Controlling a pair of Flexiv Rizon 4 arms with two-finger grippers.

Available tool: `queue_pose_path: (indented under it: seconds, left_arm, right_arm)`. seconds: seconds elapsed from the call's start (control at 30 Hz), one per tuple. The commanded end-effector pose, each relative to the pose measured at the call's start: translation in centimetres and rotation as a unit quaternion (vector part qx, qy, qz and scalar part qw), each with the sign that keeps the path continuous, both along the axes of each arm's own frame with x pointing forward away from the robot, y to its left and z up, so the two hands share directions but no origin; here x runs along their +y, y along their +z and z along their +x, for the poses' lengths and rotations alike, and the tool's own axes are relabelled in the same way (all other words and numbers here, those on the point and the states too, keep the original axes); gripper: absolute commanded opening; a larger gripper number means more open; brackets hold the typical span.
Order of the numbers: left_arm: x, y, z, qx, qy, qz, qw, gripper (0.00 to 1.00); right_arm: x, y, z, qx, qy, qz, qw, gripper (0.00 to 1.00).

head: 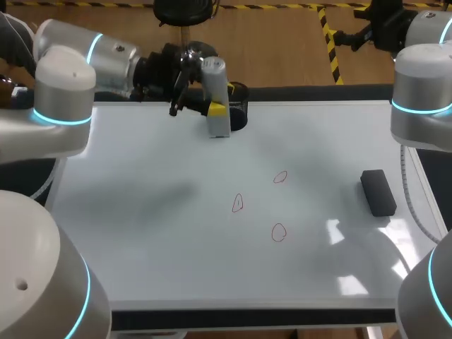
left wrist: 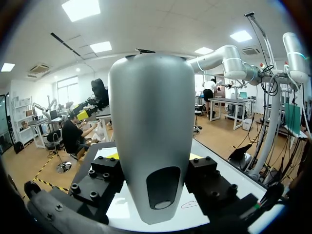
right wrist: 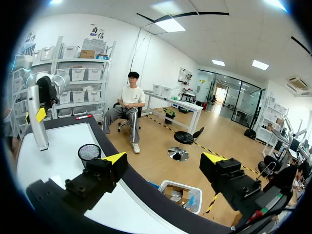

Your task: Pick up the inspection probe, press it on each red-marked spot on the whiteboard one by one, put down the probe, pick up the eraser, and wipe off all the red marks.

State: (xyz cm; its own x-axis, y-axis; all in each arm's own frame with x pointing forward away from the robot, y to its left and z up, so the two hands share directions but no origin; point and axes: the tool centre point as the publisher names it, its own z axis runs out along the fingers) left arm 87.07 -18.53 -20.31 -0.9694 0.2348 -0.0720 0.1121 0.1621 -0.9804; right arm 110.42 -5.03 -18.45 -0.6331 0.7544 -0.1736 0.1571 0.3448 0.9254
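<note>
Left gripper (head: 215,108), closed on the inspection probe (head: 218,88) at the far edge of the whiteboard (head: 141,233): we judge pickup done, while three red marks (head: 238,203) and the right-side eraser (head: 378,191) lie untouched.

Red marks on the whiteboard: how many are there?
3. The far mark sits toward the eraser, the middle mark left of it, the near mark closest to the front edge. None seems hidden.

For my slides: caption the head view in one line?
Left gripper holds the grey probe at the whiteboard's far edge; three red marks and eraser await.
</note>
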Motion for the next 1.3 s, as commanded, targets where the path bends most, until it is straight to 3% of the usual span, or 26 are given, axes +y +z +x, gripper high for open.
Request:
queue_pose_path:
  seconds: [0.03,0.37,0.77,1.0,1.3]
  left_arm:
    - [0.4,-0.5,-1.7,-0.006,0.032,-0.009,0.999,0.00]
    - [-0.8,-1.2,-5.0,0.002,0.020,0.004,1.000,0.00]
    - [-1.4,-2.9,-7.7,0.016,0.017,0.005,1.000,0.00]
    - [-1.4,-3.9,-9.0,0.015,0.018,-0.009,1.000,0.00]
    - [-1.0,-5.6,-9.3,0.023,0.020,-0.012,0.999,0.00]
  right_arm:
    - [0.0,0.0,0.0,0.000,0.000,0.000,1.000,1.00]
    - [0.0,0.0,0.0,0.000,0.000,0.000,1.000,1.00]
    - [0.0,0.0,0.0,0.000,0.000,0.000,1.000,1.00]
    - [0.0,0.0,0.0,0.000,0.000,0.000,1.000,1.00]
    - [0.0,0.0,0.0,0.000,0.000,0.000,1.000,1.00]
